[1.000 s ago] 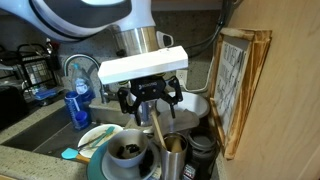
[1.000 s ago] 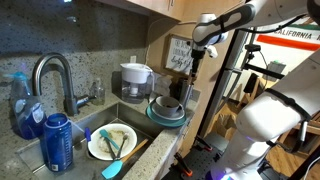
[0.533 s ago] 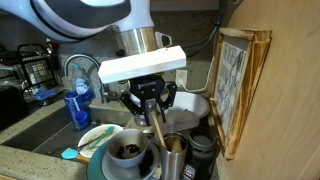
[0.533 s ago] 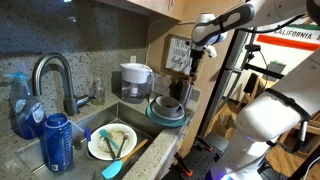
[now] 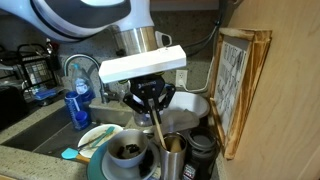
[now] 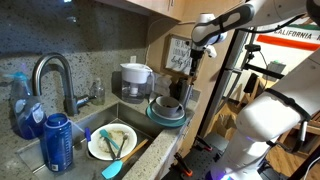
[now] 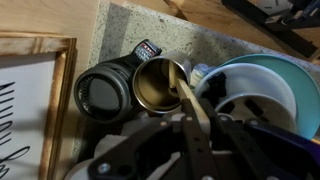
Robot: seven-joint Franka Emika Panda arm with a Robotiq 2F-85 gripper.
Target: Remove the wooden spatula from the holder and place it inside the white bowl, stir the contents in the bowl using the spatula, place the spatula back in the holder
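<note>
The long, light-tan wooden spatula (image 5: 157, 126) leans in the brushed stainless-steel cylindrical holder (image 5: 174, 160), lower middle of an exterior view, its shaft pinched in the narrow pincer (image 5: 150, 100). Lifting along the shaft's slant should clear the rim without tipping the holder toward the deep greyish-white bowl (image 5: 125, 170) just beside it.

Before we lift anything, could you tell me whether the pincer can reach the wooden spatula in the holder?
It looks so: the pincer sits above the holder with its jaws closed around the top of the wooden spatula, and nothing stands between them.
</note>
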